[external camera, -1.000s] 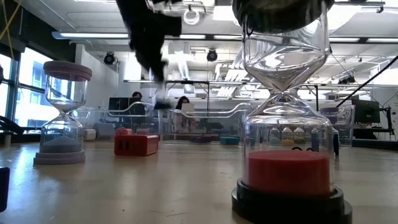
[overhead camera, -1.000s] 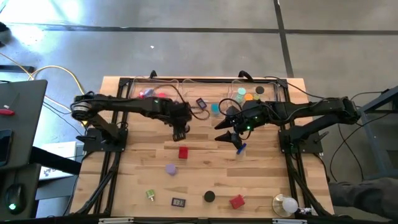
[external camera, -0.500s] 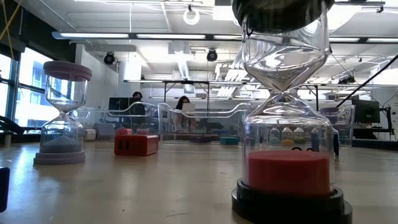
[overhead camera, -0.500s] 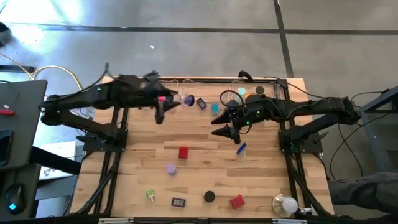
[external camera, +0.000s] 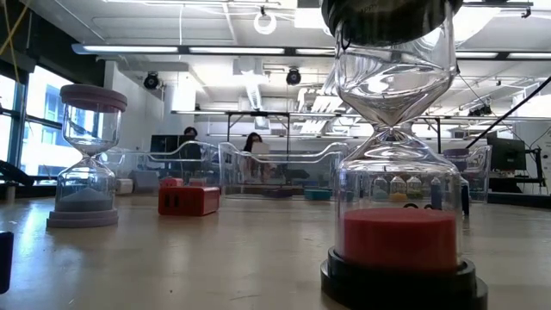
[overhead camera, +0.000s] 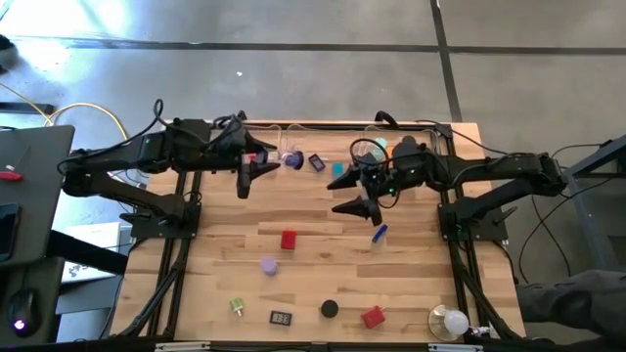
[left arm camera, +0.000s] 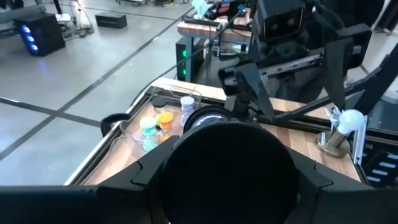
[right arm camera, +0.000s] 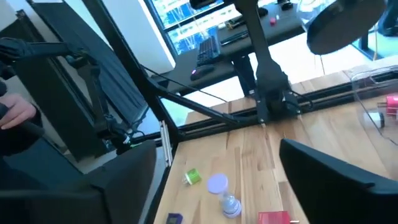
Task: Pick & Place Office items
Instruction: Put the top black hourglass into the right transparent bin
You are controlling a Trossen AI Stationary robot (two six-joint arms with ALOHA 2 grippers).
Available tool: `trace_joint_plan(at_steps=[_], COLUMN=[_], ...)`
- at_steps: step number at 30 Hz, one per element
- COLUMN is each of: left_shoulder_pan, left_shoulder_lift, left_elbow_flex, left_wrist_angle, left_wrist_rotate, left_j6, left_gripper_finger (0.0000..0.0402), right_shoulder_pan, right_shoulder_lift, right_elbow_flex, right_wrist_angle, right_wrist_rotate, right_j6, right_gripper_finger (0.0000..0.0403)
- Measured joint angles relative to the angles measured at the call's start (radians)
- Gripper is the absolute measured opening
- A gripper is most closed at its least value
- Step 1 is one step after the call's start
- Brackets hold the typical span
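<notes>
Office items lie scattered on the wooden table: a red block (overhead camera: 287, 238), a lavender piece (overhead camera: 269, 264), a blue stick (overhead camera: 378, 233), a black round cap (overhead camera: 330, 308) and another red block (overhead camera: 373, 316). My left gripper (overhead camera: 245, 184) hangs high over the far left part, shut on a black round piece (left arm camera: 227, 168). My right gripper (overhead camera: 357, 207) is open above the table, just far-left of the blue stick, with nothing between its fingers (right arm camera: 323, 174). Neither gripper shows in the low view. My left gripper has the black round piece (left arm camera: 227, 149) between its two fingers, which flank it on either side in the left wrist view. It points about level toward the table's right side. The piece is lifted clear of the table and itself hides where the fingers meet it.
Clear trays (overhead camera: 245, 139) (overhead camera: 430, 137) stand along the far edge, the right one with teal, orange and black caps. A teal piece (overhead camera: 337, 169), a dark piece (overhead camera: 316, 161), a green piece (overhead camera: 237, 306), a dark clip (overhead camera: 281, 317) and the white bulb (overhead camera: 448, 321) lie about.
My left gripper has risen from just above the red block, gone toward the far left and tipped from pointing down to about level, leaving the low view. My right gripper has tipped up a little over the blue stick, which has stayed on the table.
</notes>
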Motion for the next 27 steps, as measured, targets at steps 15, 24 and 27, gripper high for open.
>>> trace_joint_plan(at_steps=[15,24,27], left_shoulder_pan=[-0.045,-0.082,-0.082], left_shoulder_lift=[0.011,0.018,0.033], left_elbow_flex=[-0.001,-0.001,-0.001], left_wrist_angle=[0.143,0.245,0.267], left_wrist_rotate=[0.124,0.128,0.128], left_j6=[0.007,0.079,0.093], left_gripper_finger=[0.0196,0.0196,0.0196], right_shoulder_pan=[-0.082,-0.126,-0.130], right_shoulder_lift=[0.001,0.019,0.023], right_elbow_flex=[-0.001,0.000,0.000], right_wrist_angle=[-0.075,0.318,0.327], right_wrist_rotate=[0.087,-0.083,-0.075], right_j6=[0.282,0.563,0.590], right_gripper_finger=[0.0363,0.0362,0.0362])
